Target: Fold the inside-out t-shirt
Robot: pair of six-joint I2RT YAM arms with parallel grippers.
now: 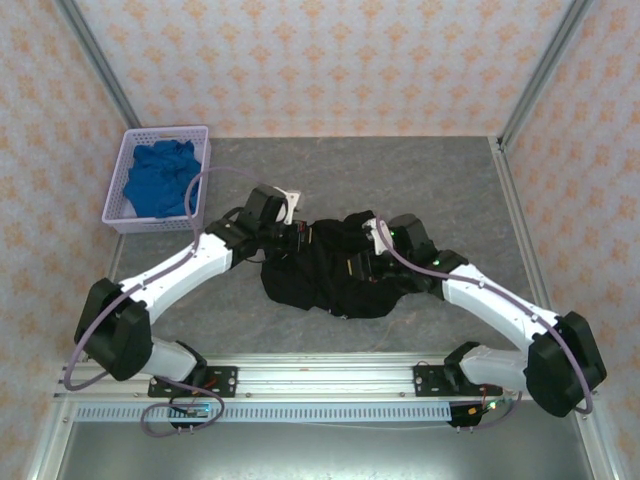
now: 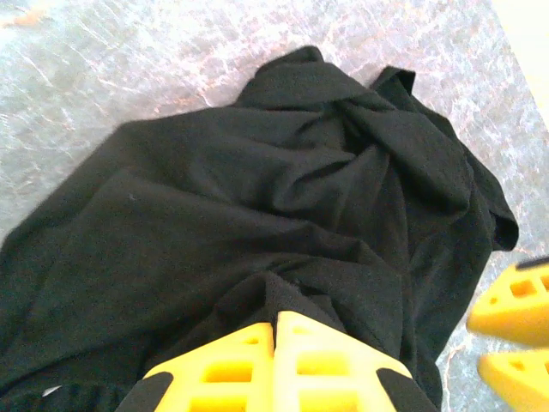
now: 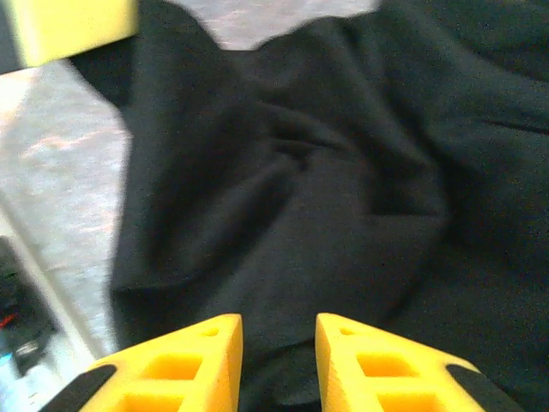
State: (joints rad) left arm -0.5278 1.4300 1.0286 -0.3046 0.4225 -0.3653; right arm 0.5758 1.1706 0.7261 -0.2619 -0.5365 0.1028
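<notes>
Just beyond the arm bases, the inside-out t-shirt (image 1: pixel 320 280) is lying in a crumpled black heap mid-counter (image 1: pixel 420 170). The left tool (image 2: pixel 275 316) is pinching a raised fold at the heap's left side, its yellow fingers pressed together. The right tool (image 3: pixel 279 330) is hovering over the right side, jaws standing apart with dark fabric below the gap. Farther back on the left, a lavender basket (image 1: pixel 118 190) is holding a blue cloth (image 1: pixel 160 178).

Bare table (image 1: pixel 420 180) beyond t-shirt (image 1: pixel 320 275); basket (image 1: pixel 166 131) left
</notes>
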